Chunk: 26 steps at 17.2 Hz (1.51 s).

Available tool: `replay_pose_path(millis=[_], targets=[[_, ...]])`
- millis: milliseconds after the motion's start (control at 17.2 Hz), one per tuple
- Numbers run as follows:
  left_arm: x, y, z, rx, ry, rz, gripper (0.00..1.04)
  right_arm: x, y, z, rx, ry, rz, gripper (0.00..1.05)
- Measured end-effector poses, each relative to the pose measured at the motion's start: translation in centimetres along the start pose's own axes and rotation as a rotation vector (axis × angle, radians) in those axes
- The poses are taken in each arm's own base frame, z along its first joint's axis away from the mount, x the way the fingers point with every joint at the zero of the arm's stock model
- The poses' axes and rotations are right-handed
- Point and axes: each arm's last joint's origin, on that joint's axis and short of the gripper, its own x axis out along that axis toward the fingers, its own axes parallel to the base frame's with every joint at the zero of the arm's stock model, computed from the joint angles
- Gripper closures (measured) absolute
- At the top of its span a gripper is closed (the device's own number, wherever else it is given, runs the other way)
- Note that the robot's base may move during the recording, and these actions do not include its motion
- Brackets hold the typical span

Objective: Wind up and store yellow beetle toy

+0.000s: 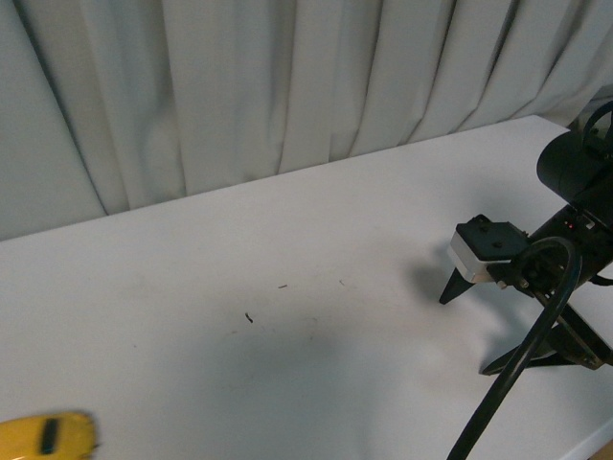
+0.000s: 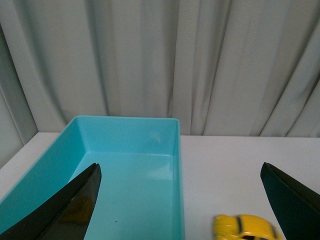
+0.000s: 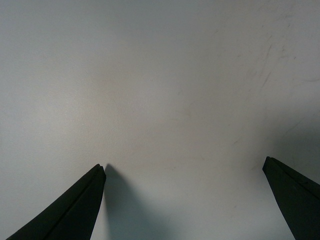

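Note:
The yellow beetle toy (image 1: 46, 436) sits on the white table at the front left corner of the front view, blurred and partly cut off. In the left wrist view the toy (image 2: 245, 227) stands on the table beside the right wall of a teal bin (image 2: 125, 135). My left gripper (image 2: 180, 167) is open and empty above them, its dark fingers spread wide, with the toy near the right finger. My right gripper (image 1: 466, 333) is open and empty, low over bare table at the right. In the right wrist view my right gripper (image 3: 183, 163) has only table between its fingers.
The teal bin is empty and stands near the table's far left corner by the white curtain (image 1: 287, 77). The white table (image 1: 287, 287) carries a few small dark specks. The right arm's black cable (image 1: 517, 364) loops in front of the arm.

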Motion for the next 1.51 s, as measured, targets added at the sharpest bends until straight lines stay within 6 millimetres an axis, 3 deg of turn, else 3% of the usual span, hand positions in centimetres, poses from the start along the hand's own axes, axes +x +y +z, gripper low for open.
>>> replay_pose_path(millis=[290,406,464,581,929,1045,1103,1161,1219,1335,1509], targets=[[0.0,0.0,0.0,0.000,0.000,0.000,0.07,-0.9,0.2,3.1,-0.063,-0.028,-0.047,0.07],[0.0,0.0,0.0,0.000,0.000,0.000,0.07,-2.6,0.4,6.8,-0.240,-0.130,-0.190,0.07],[0.0,0.0,0.0,0.000,0.000,0.000,0.07,-2.9,1.4,9.0,-0.306,-0.202,-0.220,0.07],[0.0,0.0,0.0,0.000,0.000,0.000,0.07,-4.0,2.8,11.6,-0.344,-0.305,-0.260,0.07],[0.0,0.0,0.0,0.000,0.000,0.000,0.07,-11.1,7.2,15.8,-0.475,-0.419,-0.428,0.07],[0.0,0.0,0.0,0.000,0.000,0.000,0.07,-12.3,7.8,16.3,-0.508,-0.424,-0.482,0.07],[0.0,0.0,0.0,0.000,0.000,0.000,0.07,-12.4,7.8,16.9,-0.549,-0.356,-0.619,0.12],[0.0,0.0,0.0,0.000,0.000,0.000,0.07,-12.4,8.7,17.2,-0.493,-0.258,-0.798,0.19],[0.0,0.0,0.0,0.000,0.001,0.001,0.07,-11.5,11.1,17.2,-0.303,-0.278,-1.014,0.32],[0.0,0.0,0.0,0.000,0.000,0.000,0.07,-12.0,13.3,17.0,0.113,-0.454,-1.228,0.50],[0.0,0.0,0.0,0.000,0.000,-0.002,0.07,-11.8,16.6,18.0,0.426,-0.780,-1.207,0.78]])
